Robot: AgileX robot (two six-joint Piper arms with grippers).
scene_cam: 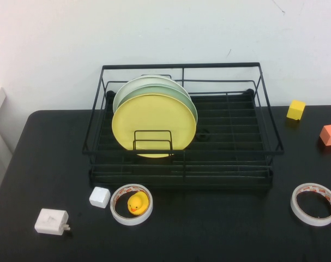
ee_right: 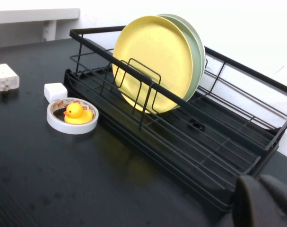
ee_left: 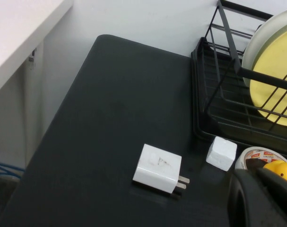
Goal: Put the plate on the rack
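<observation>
The rack is filling the middle of the high view, sitting on the black table against the pale wall. Inside its left half the yellow plate is standing upright on edge, leaning back against a mint-green plate with a cream-white plate behind that. A small wire loop is standing in front of the yellow plate's lower part.

Judging by this, the placing step is looking finished: the plate is already sitting in the rack and nothing is holding it. What is left seems to be only keeping the arms clear; any further move is calling for no contact with the rack or the plates, since a knock could tip the stack.

Neither arm is showing in the high view. The left gripper is appearing only as a dark shape in the lower right of the left wrist view, pressed together and holding nothing, hanging over the table near the rack's front left corner. The right gripper is appearing in the lower right of the right wrist view, likewise pressed together and empty, near the rack's front right corner.

Smaller things are lying in front of the rack: a tape roll with a rubber duck inside it, a second tape roll at lower right, a white charger, and a white cube just beside the duck's roll.
</observation>
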